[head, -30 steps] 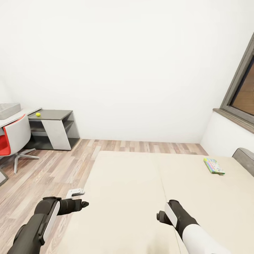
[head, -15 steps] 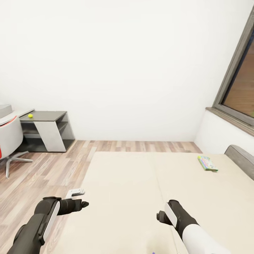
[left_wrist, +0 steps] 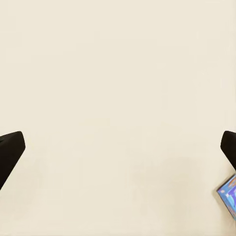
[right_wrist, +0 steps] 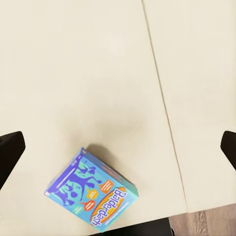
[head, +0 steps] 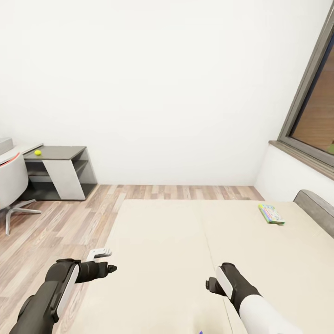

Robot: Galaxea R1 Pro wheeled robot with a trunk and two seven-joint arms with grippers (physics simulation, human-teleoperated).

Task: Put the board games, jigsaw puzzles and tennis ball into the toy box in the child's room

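Head view: positioned at the long side of the bed [head: 185, 241], both arms held low over the mattress. Left claw [head: 104, 262] and right claw [head: 212, 285] both seen from behind, so spread of fingers hard to judge here. Green-edged board game [head: 271, 214] lying flat on the mattress far right, near the grey headboard [head: 315, 206], well apart from both claws. Tennis ball [head: 37, 152] resting on the dark top of the bench [head: 58, 152] at far left; toy box cut off at the left edge, barely a grey sliver, not safely identifiable. White chair [head: 11, 181] standing in front of the bench. Left wrist view: dark fingertips [left_wrist: 10, 150] wide apart at both picture edges, nothing between them, so released and empty; only a corner of the blue board game [left_wrist: 228, 194] visible, rest cut off. Right wrist view: fingertips [right_wrist: 10, 150] likewise wide apart, released and empty; blue board game lying flat on the mattress close to the mattress edge, just beside the seam [right_wrist: 162, 103], tilted relative to the claw. Judged step: approach to pick up the bed games, nothing grasped yet. Next move likely calls for lowering the right claw onto the blue box and aligning with one of its edges; flat box on soft mattress probably awkward to get fingers under.
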